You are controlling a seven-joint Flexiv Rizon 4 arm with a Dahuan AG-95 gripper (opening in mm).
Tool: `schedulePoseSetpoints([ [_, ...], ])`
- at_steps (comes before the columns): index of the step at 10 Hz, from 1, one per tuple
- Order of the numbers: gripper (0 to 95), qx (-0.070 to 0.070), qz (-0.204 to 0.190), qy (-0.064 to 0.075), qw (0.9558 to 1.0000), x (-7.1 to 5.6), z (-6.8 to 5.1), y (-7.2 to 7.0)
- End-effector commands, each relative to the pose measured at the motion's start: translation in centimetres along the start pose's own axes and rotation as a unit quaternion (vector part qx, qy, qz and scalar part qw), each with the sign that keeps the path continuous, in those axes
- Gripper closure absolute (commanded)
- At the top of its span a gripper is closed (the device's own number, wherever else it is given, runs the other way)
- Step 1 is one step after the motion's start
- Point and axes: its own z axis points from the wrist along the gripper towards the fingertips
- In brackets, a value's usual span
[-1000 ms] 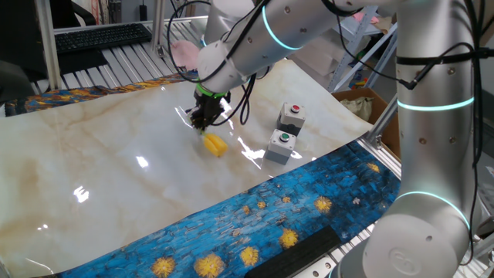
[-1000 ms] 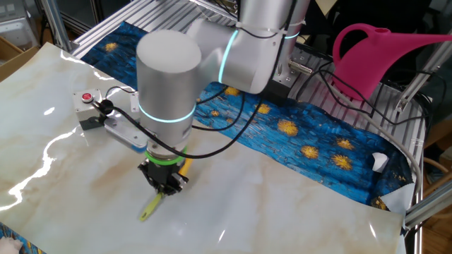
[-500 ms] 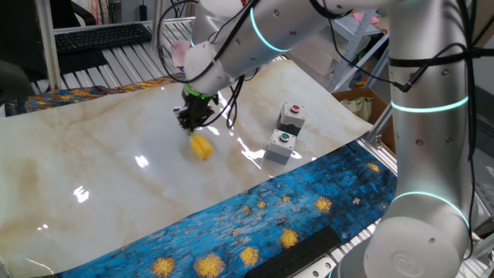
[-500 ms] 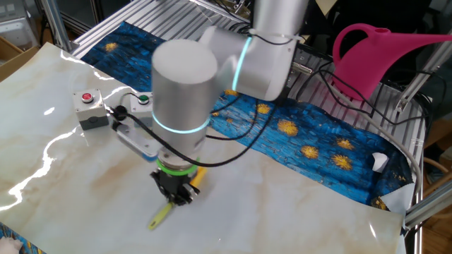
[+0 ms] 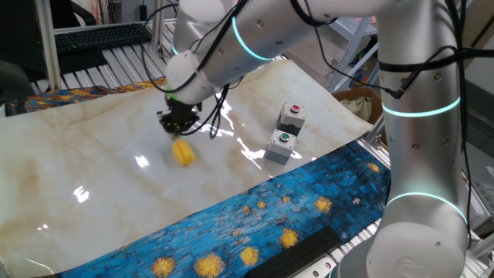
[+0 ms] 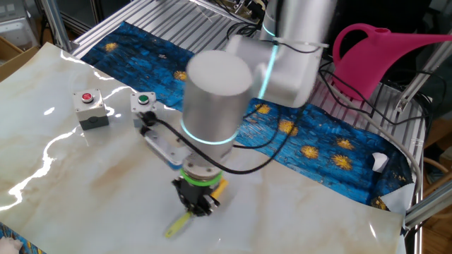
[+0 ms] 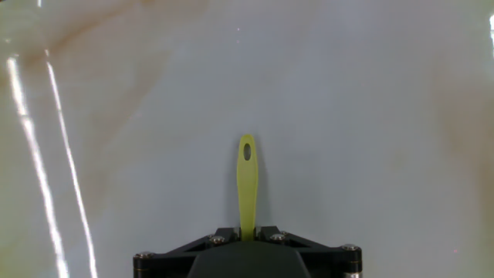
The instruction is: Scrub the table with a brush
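Observation:
The small yellow brush (image 5: 183, 152) lies low on the cream marble table (image 5: 93, 170), its head down against the glossy top. My gripper (image 5: 176, 126) is shut on its thin yellow-green handle. From the opposite side, the gripper (image 6: 196, 206) hangs under the big grey wrist, and the brush (image 6: 179, 224) sticks out toward the near edge of the table (image 6: 63, 176). In the hand view the brush (image 7: 247, 181) runs straight up from between the black jaws of the gripper (image 7: 247, 234), with the hole at its tip visible above the table (image 7: 370, 116).
Two grey button boxes stand on the table, one with a red button (image 5: 292, 116) (image 6: 90, 109) and one with a green button (image 5: 281, 147) (image 6: 143, 104). A blue cloth with yellow swirls (image 5: 262, 224) borders the marble. A pink watering can (image 6: 381, 60) sits beyond it.
The arm has slid the gripper and brush across the marble, away from the button boxes, leftward in one fixed view and rightward in the other. The grip on the handle is unchanged.

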Motion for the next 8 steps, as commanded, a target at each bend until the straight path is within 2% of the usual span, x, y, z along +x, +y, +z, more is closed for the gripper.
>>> schedulePoseSetpoints([
  [1,95.0,0.001,0.023,-0.005,0.9997,0.9,-0.1,1.9],
  [2,95.0,0.001,0.033,-0.005,0.9994,1.3,-0.3,2.7],
  [4,95.0,-0.003,0.065,0.007,0.9978,1.6,-0.8,3.4],
  [6,95.0,-0.001,0.044,0.022,0.9988,1.4,-1.1,3.6],
  [7,95.0,-0.009,0.044,0.032,0.9985,1.3,-1.3,3.6],
  [8,95.0,-0.027,0.049,0.05,0.9972,1.1,-1.7,3.7],
])
